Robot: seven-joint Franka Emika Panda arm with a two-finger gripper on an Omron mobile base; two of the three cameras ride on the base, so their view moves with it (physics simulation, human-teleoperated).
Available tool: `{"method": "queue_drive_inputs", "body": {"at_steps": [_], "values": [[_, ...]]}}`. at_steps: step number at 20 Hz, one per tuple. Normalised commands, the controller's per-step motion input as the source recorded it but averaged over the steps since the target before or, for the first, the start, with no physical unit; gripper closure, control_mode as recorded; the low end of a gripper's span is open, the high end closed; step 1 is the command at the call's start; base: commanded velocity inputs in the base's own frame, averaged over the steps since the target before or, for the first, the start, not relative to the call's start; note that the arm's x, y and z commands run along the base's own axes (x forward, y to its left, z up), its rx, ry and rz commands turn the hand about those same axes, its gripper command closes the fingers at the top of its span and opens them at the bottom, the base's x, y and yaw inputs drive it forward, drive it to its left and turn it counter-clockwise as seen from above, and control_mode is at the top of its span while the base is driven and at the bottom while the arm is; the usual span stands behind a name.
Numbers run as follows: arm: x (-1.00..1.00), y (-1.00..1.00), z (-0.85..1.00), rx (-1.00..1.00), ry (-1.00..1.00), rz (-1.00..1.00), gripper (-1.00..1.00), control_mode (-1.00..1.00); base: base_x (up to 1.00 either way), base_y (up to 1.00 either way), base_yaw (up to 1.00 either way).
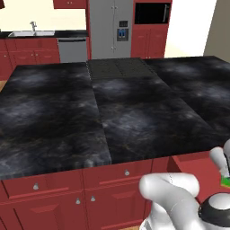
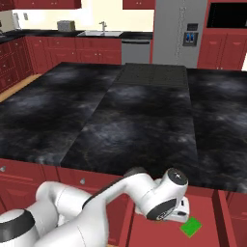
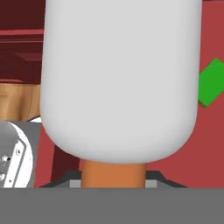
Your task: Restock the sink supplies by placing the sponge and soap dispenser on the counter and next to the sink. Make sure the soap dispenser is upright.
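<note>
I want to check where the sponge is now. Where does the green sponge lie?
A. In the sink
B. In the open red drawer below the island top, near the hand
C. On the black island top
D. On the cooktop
B: the green sponge lies flat on the floor of the open red drawer, close beside the robot's hand and below the island top.

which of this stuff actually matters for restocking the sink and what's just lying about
For the job:
- soap dispenser
- green sponge
- sink
- counter around the sink

Just there:
- island slab
- cooktop
- toaster
- fridge
- dishwasher
</note>
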Motion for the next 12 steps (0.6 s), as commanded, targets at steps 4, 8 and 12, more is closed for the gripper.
{"method": "queue_drive_inputs", "body": {"at_steps": [4,8,12], "values": [[-0.02,0.06,0.08,0.0,-0.08,0.0,1.0,-1.0,0.0,0.0,0.0],[0.0,0.3,0.72,-0.01,-0.11,0.0,1.0,-1.0,0.0,0.0,0.0],[0.0,0.36,0.88,-0.04,-0.08,0.0,1.0,-1.0,0.0,0.0,0.0]]}}
